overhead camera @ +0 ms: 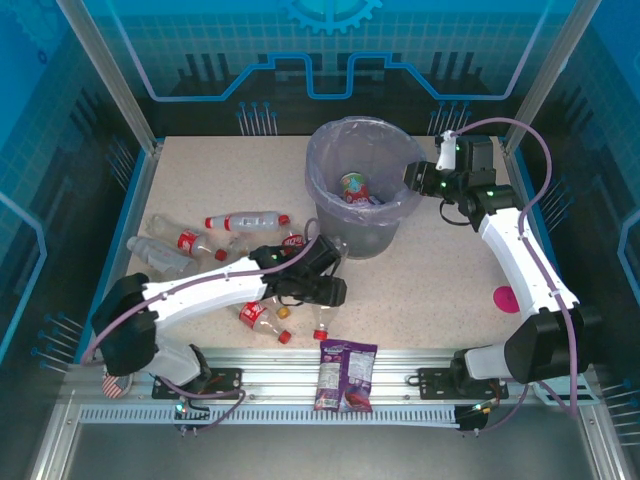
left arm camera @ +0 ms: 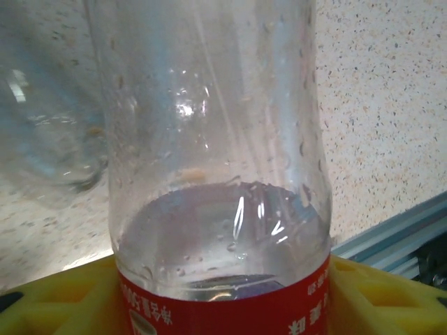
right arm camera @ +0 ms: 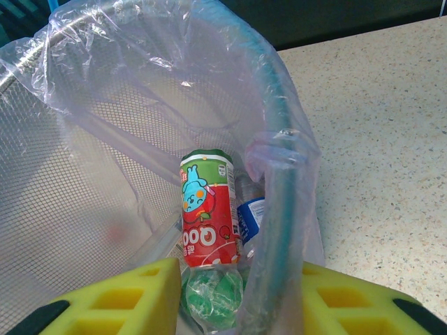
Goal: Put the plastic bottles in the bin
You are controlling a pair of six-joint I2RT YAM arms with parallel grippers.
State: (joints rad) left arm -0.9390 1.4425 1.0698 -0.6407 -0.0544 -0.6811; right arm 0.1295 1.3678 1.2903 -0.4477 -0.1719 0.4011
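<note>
The left gripper (overhead camera: 322, 300) reaches to the middle of the table (overhead camera: 440, 290), close to its near edge, and is closed on a red-label bottle (left arm camera: 216, 174). Its yellow pads (left arm camera: 63, 300) press against the label from both sides. That bottle (overhead camera: 322, 320) is held above the table with its red cap toward the near edge, and another clear bottle (left arm camera: 49, 139) lies blurred just beside it.

The other plastic bottles (overhead camera: 245, 220) are scattered on the left half of the table, some partly hidden under the left arm. One with an orange cap (overhead camera: 262, 318) lies just left of the held one.

The bin (overhead camera: 340, 225) stands at the middle of the far edge, lined with a lilac bag (right arm camera: 140, 91). The right gripper (overhead camera: 413, 178) is clamped on its right rim (right arm camera: 269, 105) — rim and bag sit between its yellow fingers (right arm camera: 112, 303).

Inside the bin lies a green-and-red-labelled bottle (right arm camera: 206, 209), with a blue-labelled one (right arm camera: 250, 218) touching it.

A purple snack packet (overhead camera: 345, 375) rests on the rail at the near edge — just in front of the held bottle. A pink disc (overhead camera: 505, 298) lies toward the right edge, beside the right arm.
</note>
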